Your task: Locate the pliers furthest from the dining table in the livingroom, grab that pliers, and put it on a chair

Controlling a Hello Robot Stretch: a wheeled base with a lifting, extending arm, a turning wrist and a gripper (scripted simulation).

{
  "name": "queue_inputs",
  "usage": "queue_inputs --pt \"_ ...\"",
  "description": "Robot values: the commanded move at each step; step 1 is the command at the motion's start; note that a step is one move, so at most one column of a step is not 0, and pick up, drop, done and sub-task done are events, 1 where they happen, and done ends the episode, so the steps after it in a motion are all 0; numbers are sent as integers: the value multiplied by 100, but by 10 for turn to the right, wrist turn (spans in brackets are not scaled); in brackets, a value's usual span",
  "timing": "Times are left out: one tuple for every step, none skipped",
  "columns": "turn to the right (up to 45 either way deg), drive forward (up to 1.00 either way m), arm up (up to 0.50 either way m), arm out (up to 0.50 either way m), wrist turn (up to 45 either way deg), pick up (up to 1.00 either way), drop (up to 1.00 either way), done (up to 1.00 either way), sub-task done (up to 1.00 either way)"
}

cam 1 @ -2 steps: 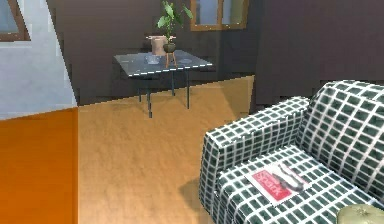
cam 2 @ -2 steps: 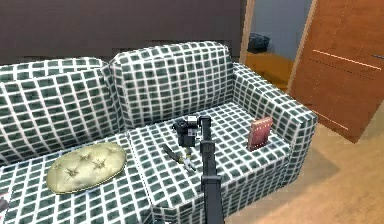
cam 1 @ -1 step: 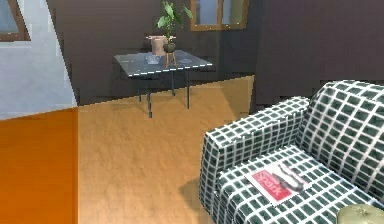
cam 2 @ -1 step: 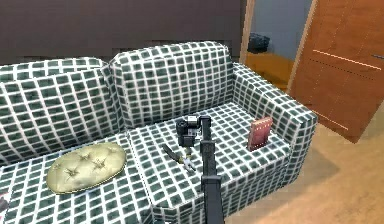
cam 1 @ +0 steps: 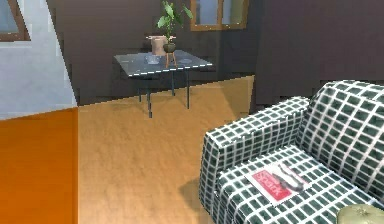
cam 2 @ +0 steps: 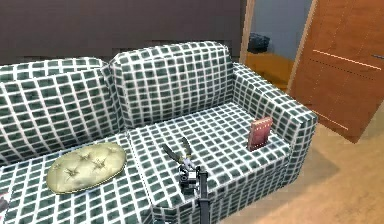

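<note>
On the checked sofa a round olive cushion lies at left, the arm brings its jaws to the middle seat, their spread and load impossible to tell, any pliers there indistinguishable from the thin fingers, and a red book leans against the right armrest.

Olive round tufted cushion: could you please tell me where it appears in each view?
Forward view: the olive round tufted cushion lies at the bottom right corner, cut by the edge.
Arm side view: the cushion lies at the lower left.
Shared landmark: the green-and-white checked sofa under it.
</note>
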Motion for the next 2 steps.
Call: queue_inputs --pt "0 0 0 0 0 100 0 0 0" --pt "0 0 10 0 0 0 0 0 0"
